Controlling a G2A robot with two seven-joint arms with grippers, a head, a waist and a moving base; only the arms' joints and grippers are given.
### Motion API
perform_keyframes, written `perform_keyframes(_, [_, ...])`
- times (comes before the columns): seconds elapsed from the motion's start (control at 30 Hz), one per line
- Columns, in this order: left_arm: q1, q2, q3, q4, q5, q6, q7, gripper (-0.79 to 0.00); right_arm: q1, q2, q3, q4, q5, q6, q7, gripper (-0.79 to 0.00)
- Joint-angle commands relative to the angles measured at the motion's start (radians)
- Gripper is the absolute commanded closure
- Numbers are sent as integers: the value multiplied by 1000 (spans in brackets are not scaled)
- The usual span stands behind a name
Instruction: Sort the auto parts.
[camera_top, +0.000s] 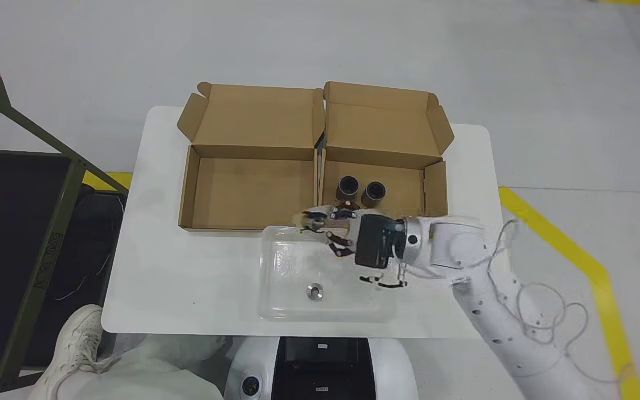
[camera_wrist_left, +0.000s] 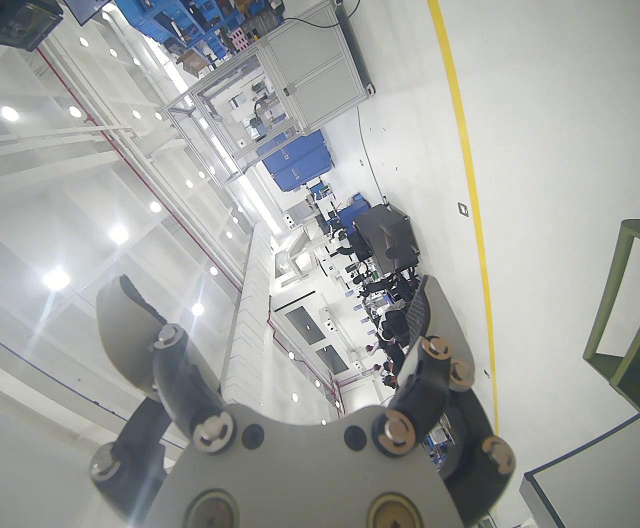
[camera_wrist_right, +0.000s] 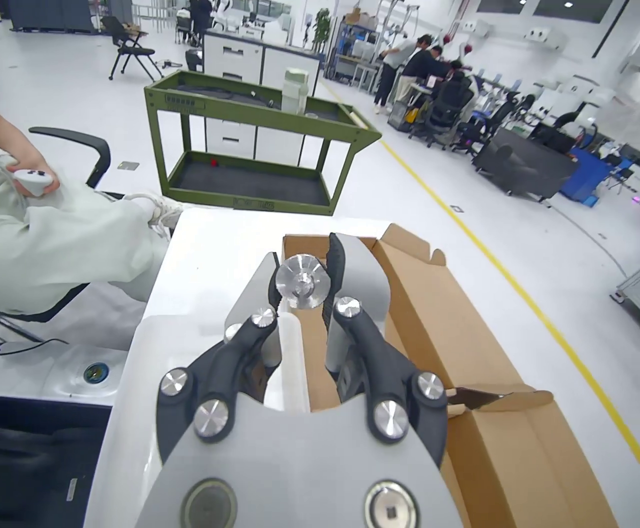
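Note:
My right gripper (camera_wrist_right: 303, 295) is shut on a silver round metal part (camera_wrist_right: 303, 286), held by its rim between the two fingers. In the top view this gripper (camera_top: 322, 220) hangs over the far rim of the clear plastic tray (camera_top: 272, 300), by the near wall of the left cardboard box (camera_top: 250, 190). One small metal part (camera_top: 314, 291) lies in the tray. Two black cylinders (camera_top: 348, 187) (camera_top: 376, 190) stand in the right cardboard box (camera_top: 400, 175). My left gripper (camera_wrist_left: 272, 295) is open, holds nothing and points roughly level, out across the hall.
Both boxes stand side by side at the back of the white table (camera_top: 160, 260), lids folded open away from me. The left box floor (camera_wrist_right: 320, 360) lies bare under the right gripper. A green cart (camera_wrist_right: 260, 145) stands on the floor beyond the table's left end.

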Motion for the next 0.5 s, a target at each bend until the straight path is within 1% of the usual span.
perform_keyframes(0.0, [0, 0, 0, 0, 0, 0, 0, -785, -12, 3, 19, -8, -12, 10, -38, 0])
perform_keyframes(0.17, [0, 0, 0, 0, 0, 0, 0, -785, -37, 10, 52, -29, -34, 38, -105, 0])
perform_keyframes(0.47, [0, 0, 0, 0, 0, 0, 0, -785, -65, 15, 79, -65, -77, 95, -180, 0])
